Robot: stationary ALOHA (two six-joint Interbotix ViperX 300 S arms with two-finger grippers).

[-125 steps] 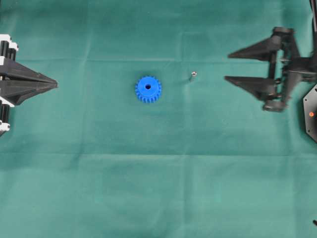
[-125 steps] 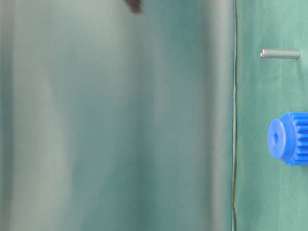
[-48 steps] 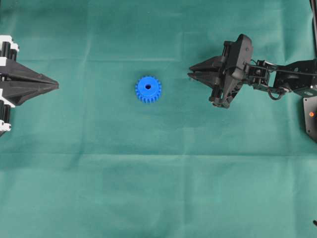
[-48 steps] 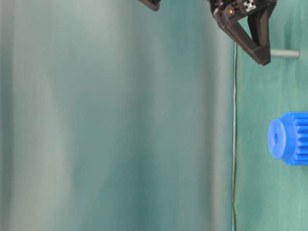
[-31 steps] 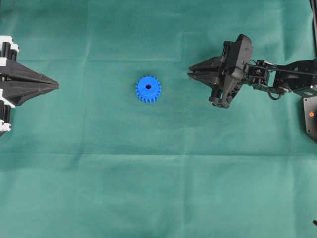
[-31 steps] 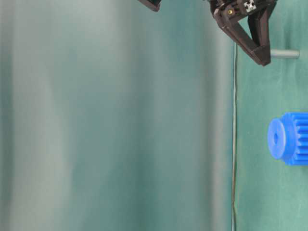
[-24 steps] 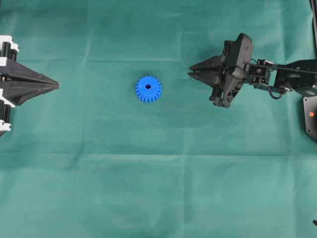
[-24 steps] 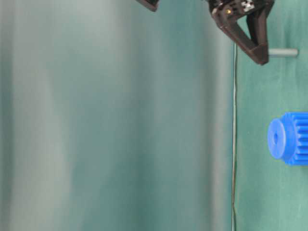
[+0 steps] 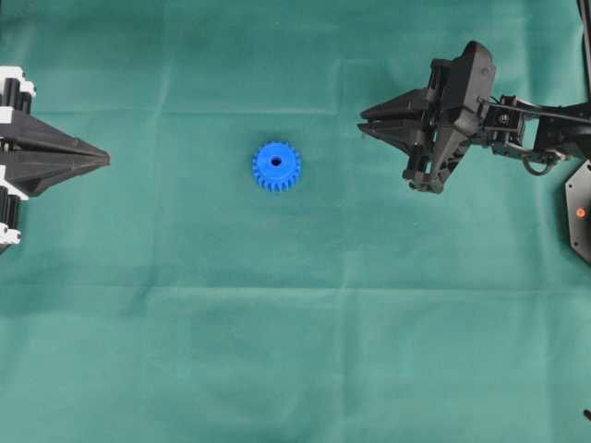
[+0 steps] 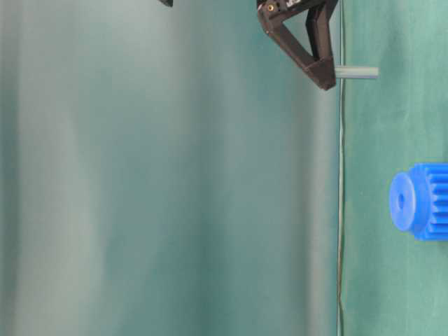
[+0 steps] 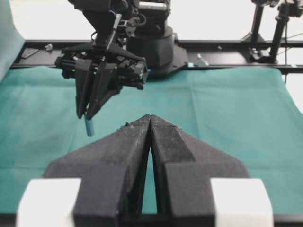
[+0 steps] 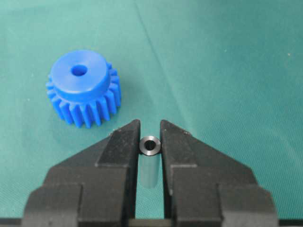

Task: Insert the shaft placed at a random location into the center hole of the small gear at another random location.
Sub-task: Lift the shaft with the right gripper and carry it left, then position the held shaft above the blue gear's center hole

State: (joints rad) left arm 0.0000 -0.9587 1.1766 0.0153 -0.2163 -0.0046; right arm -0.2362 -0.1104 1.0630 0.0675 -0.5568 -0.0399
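- Right black pincer pinches the tiny silvery metal pin, its end poking past the tips.
- Bright blue plastic toothed gear sits on the green cloth, at about ten o'clock from the tips.
- Pin could slip or tilt, then miss the small dark hole.
- A second ago the pin stood on the cloth; now it's lifted off.
- Left black pincer is pressed together, holding nothing.
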